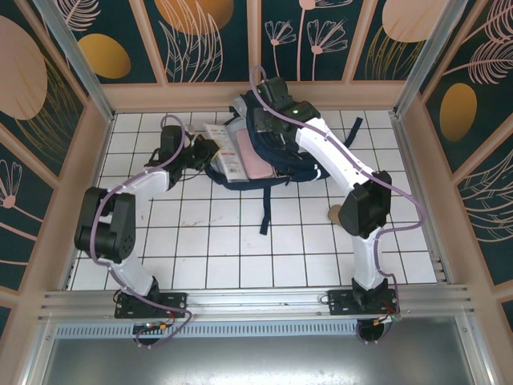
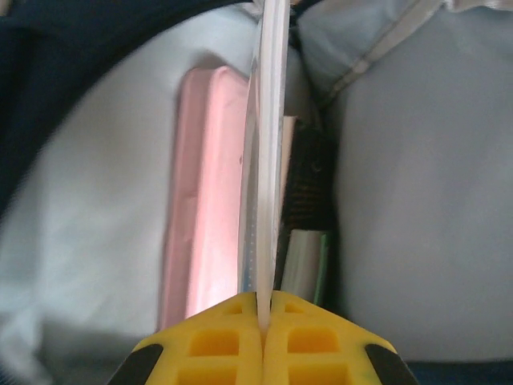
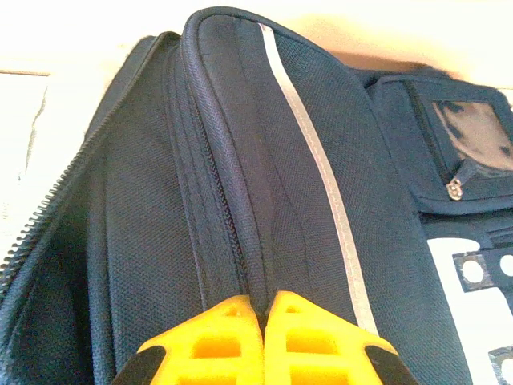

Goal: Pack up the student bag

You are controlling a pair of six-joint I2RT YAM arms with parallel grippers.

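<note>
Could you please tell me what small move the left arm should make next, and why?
Probably ease the white folder a little deeper into the backpack. The left fingers are pinched on its near edge, its far end already sits in the opening beside the pink case, and the right fingers grip the zipper rim, seemingly holding the opening wide.

White tiled tabletop (image 1: 224, 253), floral wall panels (image 1: 204, 36)

The student bag (image 3: 144, 241) is coarse matt weave; the pink case (image 2: 208, 200) looks smooth.
</note>
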